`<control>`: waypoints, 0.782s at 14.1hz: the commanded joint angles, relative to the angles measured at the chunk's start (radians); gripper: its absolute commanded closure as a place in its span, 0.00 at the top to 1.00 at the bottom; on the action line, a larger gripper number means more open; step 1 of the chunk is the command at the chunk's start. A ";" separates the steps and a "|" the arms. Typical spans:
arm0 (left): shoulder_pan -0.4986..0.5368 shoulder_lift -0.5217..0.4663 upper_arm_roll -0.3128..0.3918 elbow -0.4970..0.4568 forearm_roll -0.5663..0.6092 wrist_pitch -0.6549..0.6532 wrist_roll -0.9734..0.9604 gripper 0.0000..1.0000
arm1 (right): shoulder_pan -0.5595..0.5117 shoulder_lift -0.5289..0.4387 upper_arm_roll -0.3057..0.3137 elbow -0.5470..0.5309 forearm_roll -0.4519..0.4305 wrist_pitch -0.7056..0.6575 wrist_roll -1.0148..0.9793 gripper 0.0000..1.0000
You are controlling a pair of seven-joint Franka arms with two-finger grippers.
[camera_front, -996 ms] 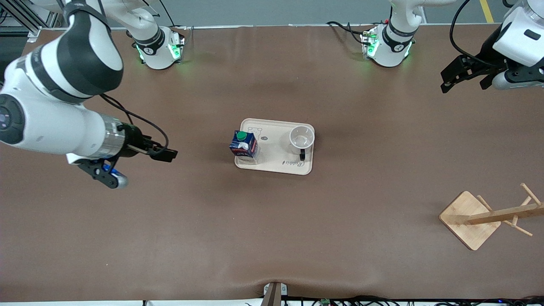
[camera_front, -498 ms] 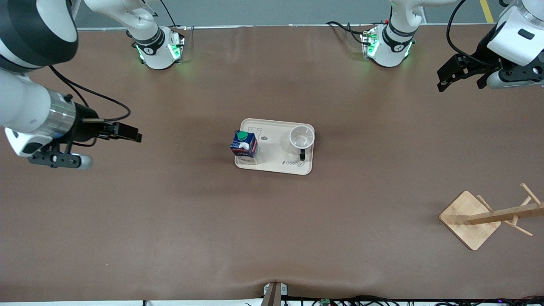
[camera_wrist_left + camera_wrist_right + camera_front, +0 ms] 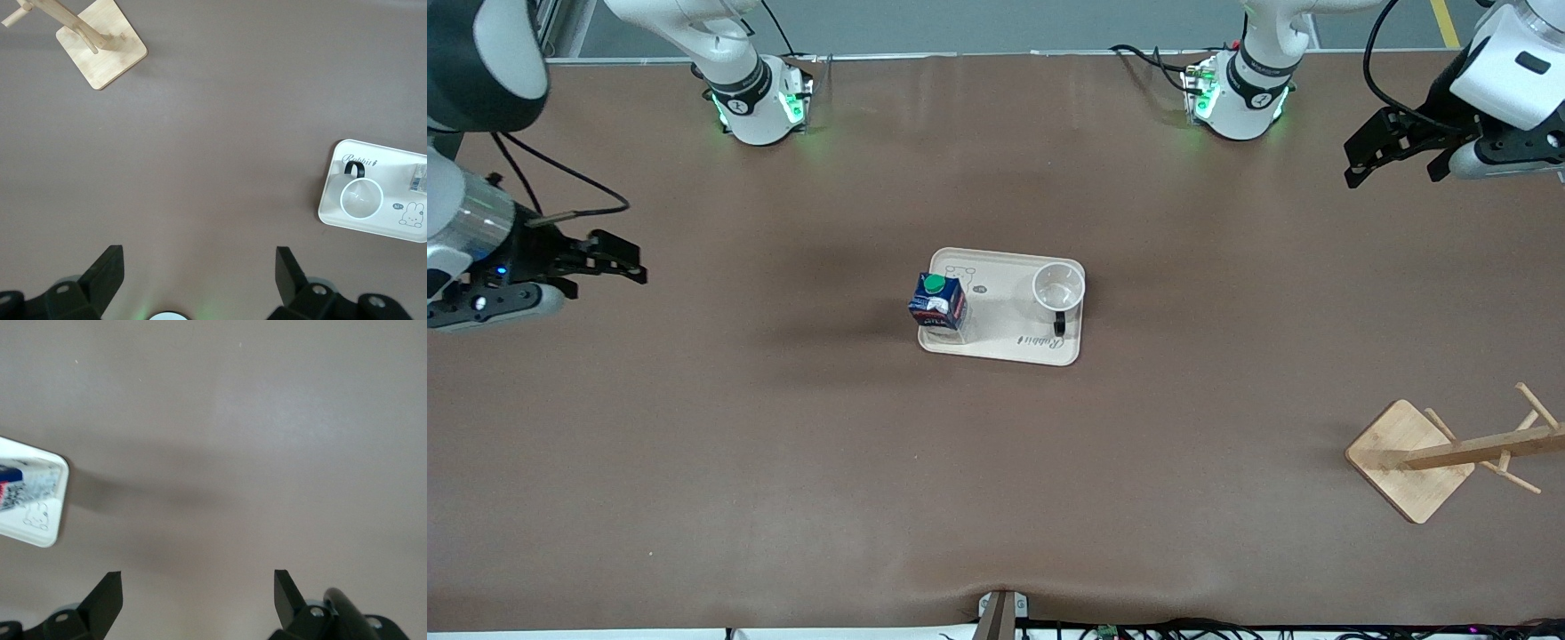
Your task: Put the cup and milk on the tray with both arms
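The cream-white tray [image 3: 1005, 311] lies in the middle of the table. The dark-blue milk [image 3: 937, 300] stands upright on the tray's end toward the right arm. The white cup [image 3: 1058, 286] stands upright on the tray's end toward the left arm, its black handle pointing toward the front camera. My right gripper [image 3: 624, 258] is open and empty over bare table near the right arm's end. My left gripper [image 3: 1393, 171] is open and empty over the left arm's end of the table. The left wrist view shows its gripper [image 3: 199, 267], the tray [image 3: 331, 200] and the cup [image 3: 361, 199]. The right wrist view shows its gripper [image 3: 198, 587], a tray corner [image 3: 50, 520] and part of the milk [image 3: 9, 480].
A wooden rack with a square base [image 3: 1409, 460] and pegs stands near the front edge at the left arm's end; it also shows in the left wrist view [image 3: 101, 43]. The two arm bases, lit green, stand along the table's edge farthest from the front camera.
My right gripper has drawn away from the tray toward the right arm's end of the table. The left gripper has barely shifted. Cup, milk and tray have not moved.
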 commanded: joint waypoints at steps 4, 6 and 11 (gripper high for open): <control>0.011 -0.019 -0.008 -0.017 -0.003 -0.008 0.013 1.00 | -0.036 -0.009 0.013 0.080 -0.007 -0.004 -0.014 1.00; 0.009 -0.017 -0.008 -0.017 -0.005 -0.008 0.013 1.00 | -0.050 -0.012 0.013 0.074 -0.007 -0.038 -0.013 1.00; 0.009 -0.017 -0.009 -0.017 -0.003 -0.008 0.001 1.00 | -0.049 -0.044 0.016 0.019 0.036 -0.011 0.082 1.00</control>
